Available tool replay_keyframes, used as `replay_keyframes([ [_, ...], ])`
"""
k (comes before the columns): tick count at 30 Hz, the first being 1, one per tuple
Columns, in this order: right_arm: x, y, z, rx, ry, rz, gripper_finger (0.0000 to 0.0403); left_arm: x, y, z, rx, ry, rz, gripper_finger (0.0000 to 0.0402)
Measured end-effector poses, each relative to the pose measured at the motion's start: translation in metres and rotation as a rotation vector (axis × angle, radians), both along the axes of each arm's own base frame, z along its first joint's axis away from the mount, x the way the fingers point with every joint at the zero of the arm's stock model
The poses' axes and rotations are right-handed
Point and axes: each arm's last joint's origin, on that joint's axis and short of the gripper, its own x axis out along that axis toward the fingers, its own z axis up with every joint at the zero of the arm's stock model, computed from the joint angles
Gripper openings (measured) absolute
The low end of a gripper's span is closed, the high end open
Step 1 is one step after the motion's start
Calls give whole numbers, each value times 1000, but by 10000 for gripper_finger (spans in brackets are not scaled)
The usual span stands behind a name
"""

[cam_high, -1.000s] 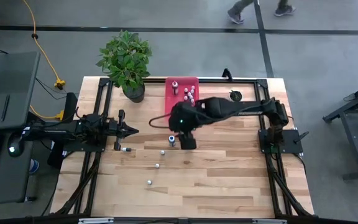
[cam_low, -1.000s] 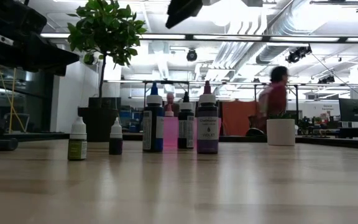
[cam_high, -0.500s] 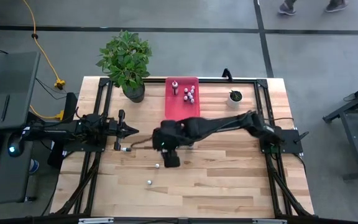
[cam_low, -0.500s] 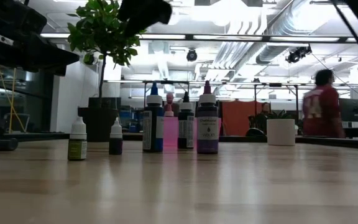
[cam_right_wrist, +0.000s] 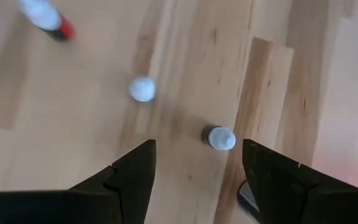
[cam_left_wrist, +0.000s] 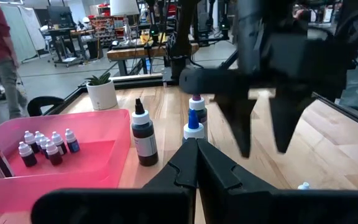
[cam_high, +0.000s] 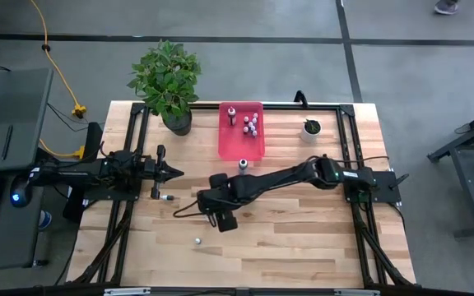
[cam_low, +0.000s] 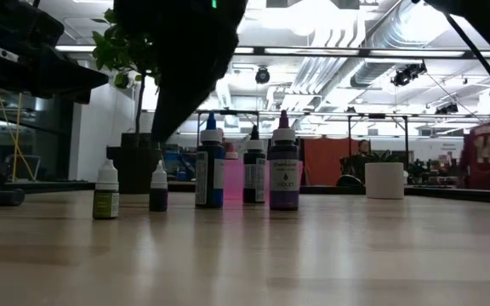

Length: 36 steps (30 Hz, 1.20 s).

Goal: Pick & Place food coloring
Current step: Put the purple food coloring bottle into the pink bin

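Near the far edge of the bench point(cam_high: 303, 247) stands one pink tray point(cam_high: 241, 146), and it holds about six small food coloring bottles point(cam_high: 251, 124): one taller alone and a cluster of about five, touching each other. On the bare wood I count more bottles: one just beside the near edge of the tray point(cam_high: 243, 165), one lying near the left gripper point(cam_high: 168, 197), one alone toward the near edge point(cam_high: 197, 241), and two seen from the right wrist point(cam_right_wrist: 220, 137), point(cam_right_wrist: 142, 89). One big plant point(cam_high: 168, 80) is at the far left corner and one small white pot point(cam_high: 310, 127) is toward the far right corner. The right gripper point(cam_high: 225, 220) hangs over the middle of the bench with fingers wide apart and holds nothing; a white-capped bottle stands just ahead of the gap between its fingers. The left gripper point(cam_high: 171, 173) waits at the left side, closed and empty.
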Motion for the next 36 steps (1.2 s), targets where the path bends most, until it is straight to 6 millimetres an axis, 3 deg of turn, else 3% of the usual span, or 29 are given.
replay_keyframes([
  [7,1,-10,-22,12,4,-56,227,0,0,0,0,-1,0,0],
  [36,5,-32,-29,53,6,-127,226,0,0,0,0,0,0,0],
])
